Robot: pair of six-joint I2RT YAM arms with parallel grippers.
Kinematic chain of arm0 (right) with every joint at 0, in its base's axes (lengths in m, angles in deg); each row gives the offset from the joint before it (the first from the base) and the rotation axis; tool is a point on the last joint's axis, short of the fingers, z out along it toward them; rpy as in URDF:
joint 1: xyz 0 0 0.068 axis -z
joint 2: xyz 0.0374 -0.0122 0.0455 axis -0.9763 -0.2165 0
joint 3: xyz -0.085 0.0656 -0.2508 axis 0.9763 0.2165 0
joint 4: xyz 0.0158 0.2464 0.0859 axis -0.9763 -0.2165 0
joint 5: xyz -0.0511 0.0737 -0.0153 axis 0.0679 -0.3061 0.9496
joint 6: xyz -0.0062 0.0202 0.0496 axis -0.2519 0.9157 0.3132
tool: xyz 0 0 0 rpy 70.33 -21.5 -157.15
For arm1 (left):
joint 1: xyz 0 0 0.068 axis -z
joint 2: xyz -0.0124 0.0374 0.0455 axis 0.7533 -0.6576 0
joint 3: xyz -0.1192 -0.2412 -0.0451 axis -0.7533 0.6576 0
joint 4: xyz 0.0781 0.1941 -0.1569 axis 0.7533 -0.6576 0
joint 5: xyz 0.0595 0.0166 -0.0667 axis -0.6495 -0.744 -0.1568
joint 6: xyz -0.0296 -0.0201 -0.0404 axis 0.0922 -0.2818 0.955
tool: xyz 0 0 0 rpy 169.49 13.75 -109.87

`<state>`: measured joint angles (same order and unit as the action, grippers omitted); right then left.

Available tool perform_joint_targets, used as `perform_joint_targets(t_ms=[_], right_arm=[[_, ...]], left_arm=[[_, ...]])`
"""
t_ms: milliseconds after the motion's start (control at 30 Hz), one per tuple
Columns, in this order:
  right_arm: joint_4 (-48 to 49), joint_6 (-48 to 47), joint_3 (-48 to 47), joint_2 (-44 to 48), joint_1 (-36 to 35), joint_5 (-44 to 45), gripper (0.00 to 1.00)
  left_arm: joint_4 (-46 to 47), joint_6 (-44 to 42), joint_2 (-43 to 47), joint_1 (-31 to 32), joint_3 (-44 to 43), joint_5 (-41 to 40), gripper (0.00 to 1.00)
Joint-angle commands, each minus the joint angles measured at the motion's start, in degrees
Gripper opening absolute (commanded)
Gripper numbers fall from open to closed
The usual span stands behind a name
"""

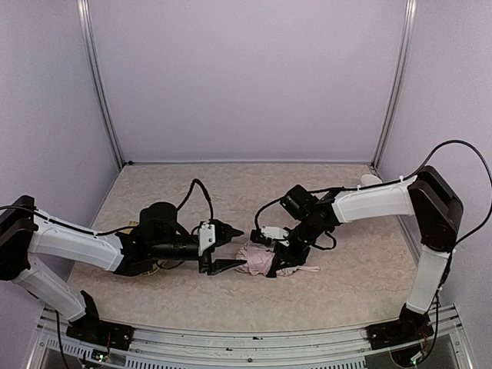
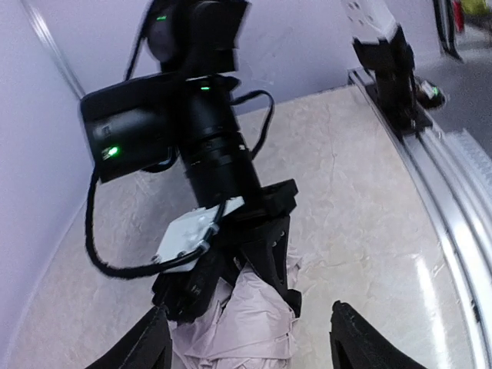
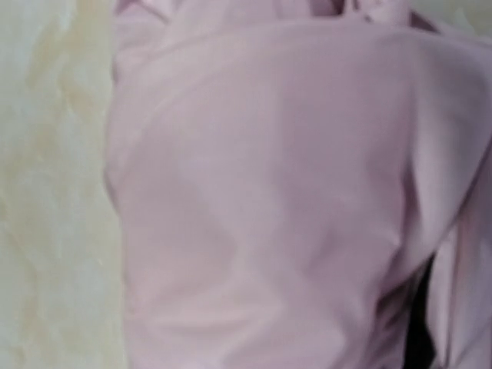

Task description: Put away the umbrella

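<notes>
Overhead, the umbrella (image 1: 260,259) lies as a crumpled pale pink bundle on the beige table (image 1: 346,284), roughly midway between the two arms and toward the near side. The left gripper (image 1: 241,247) points at it from the left, its two black fingers spread wide apart, with the lower finger reaching the bundle's left edge. The right gripper (image 1: 278,247) comes down on the bundle from the far right, its fingers sunk into the folds. From this height I cannot tell whether they pinch the fabric. A small whitish object (image 1: 370,179) sits by the far right corner, well apart from everything else. From the left wrist, the left gripper (image 2: 247,315) shows only its two dark fingertips (image 2: 146,344) at the bottom edge, set wide with the umbrella (image 2: 246,323) between and beyond them. The right gripper (image 2: 231,292) stands over the pink cloth with a fold rising between its black fingers, but its grip stays unclear. From the right wrist, the umbrella (image 3: 269,192) fills nearly the whole view as blurred pink fabric. A dark strip of lining (image 3: 419,323) shows low on the right and bare table (image 3: 46,192) on the left, and none of that gripper's fingers is visible.
</notes>
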<state>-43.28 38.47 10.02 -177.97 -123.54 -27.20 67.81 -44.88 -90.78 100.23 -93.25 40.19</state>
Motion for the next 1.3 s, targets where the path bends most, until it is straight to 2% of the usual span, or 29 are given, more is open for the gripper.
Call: perform_joint_targets(t_ms=[0,200,433,567,700,900,1033,1133,1267], right_arm=[[-13.6,2.2,0.5,-11.5,0.4,-4.8,0.17],[-16.8,1.1,-5.3,-17.1,1.3,-8.1,0.16],[-17.9,-0.7,-7.5,-18.9,2.0,-8.5,0.16],[-16.9,-1.5,-8.2,-17.9,2.0,-8.9,0.17],[-14.4,-1.5,-8.4,-15.6,2.0,-8.0,0.24],[-8.0,1.7,-6.8,-8.8,3.7,-6.7,0.56],[-1.2,4.9,-3.0,-0.6,5.7,-5.4,0.7],[3.5,6.0,1.5,6.5,6.0,-3.3,0.75],[8.8,6.6,9.7,15.1,6.1,-0.1,0.75]], left_arm=[[-16.8,-17.4,-5.6,4.0,-5.3,-10.3,0.66],[-21.0,-26.8,-13.6,7.9,-9.9,-19.3,0.85],[-22.2,-27.8,-23.0,6.5,-14.3,-26.3,0.88],[-31.3,-25.5,-28.4,5.4,-19.6,-28.4,0.74],[-38.6,-23.4,-31.2,4.6,-22.5,-25.1,0.58],[-49.7,-20.6,-32.5,3.9,-27.3,-18.0,0.36],[-57.3,-18.2,-34.9,3.2,-31.9,-13.2,0.2],[-63.9,-16.3,-38.1,2.7,-36.0,-10.1,0.18],[-71.3,-14.0,-42.4,1.4,-41.8,-4.4,0.18]])
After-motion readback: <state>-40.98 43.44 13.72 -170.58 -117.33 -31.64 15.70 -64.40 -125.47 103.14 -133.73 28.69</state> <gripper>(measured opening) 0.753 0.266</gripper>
